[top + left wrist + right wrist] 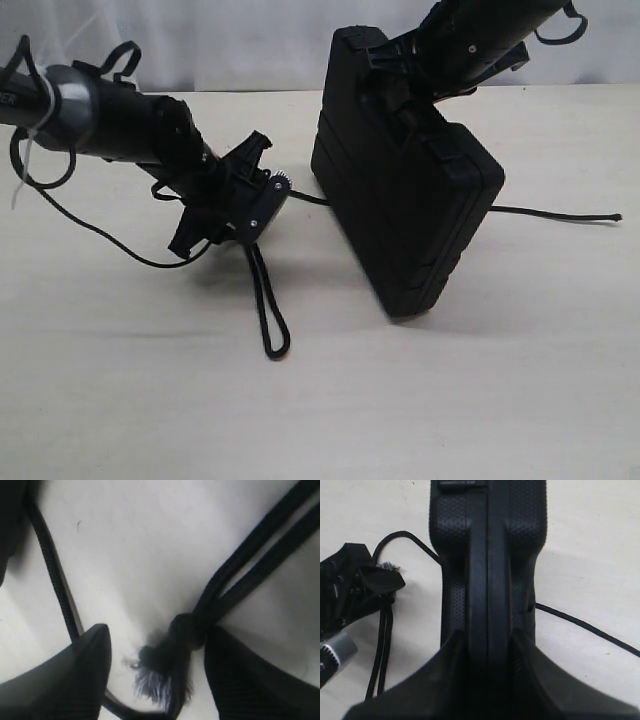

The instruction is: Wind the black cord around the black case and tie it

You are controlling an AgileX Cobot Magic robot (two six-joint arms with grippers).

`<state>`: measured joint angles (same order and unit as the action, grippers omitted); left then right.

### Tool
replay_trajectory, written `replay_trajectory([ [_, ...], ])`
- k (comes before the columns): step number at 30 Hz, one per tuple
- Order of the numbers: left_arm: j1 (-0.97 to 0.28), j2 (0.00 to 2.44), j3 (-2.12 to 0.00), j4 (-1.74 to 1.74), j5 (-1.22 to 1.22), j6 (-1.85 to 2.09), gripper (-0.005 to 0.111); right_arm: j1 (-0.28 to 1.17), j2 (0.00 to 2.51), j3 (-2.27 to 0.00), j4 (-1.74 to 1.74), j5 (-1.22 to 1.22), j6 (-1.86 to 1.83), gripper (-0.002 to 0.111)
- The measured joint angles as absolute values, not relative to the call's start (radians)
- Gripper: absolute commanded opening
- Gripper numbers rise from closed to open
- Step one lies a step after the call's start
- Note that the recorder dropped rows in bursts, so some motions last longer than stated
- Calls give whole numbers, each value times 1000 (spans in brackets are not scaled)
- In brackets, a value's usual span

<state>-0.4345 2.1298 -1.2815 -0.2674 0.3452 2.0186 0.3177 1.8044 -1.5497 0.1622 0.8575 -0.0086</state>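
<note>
The black case stands on its edge on the table, leaning a little. My right gripper comes down from the back and is shut on the handle at the case's upper edge; in the right wrist view its two fingers press both sides of the handle. The black cord lies as a doubled loop in front of my left gripper, passes under the case, and ends at the right. Low over the table, my left gripper is open, and the cord's frayed knot lies loose between its fingers.
A thin smooth black robot cable curves over the table on the left. White curtain hangs behind the table. The left arm reaches in from the left.
</note>
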Motion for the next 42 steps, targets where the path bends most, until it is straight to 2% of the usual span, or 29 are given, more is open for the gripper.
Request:
replay_trajectory([
  [3,-437,2143,-1282,-267,314,2019,41,318,1804,-1550,162,858,-9,4],
  [9,-437,2158,-1283,-287,304,1904,1,318,1804,-1550,162,858,-9,4],
  [24,-437,2121,-1281,-315,319,1313,0,318,1804,-1550,162,858,-9,4],
  [33,-387,1983,-1281,-321,317,1107,0,318,1804,-1550,162,858,-9,4],
  [42,-347,1908,-1281,-439,343,1078,0,318,1804,-1550,162,858,-9,4],
])
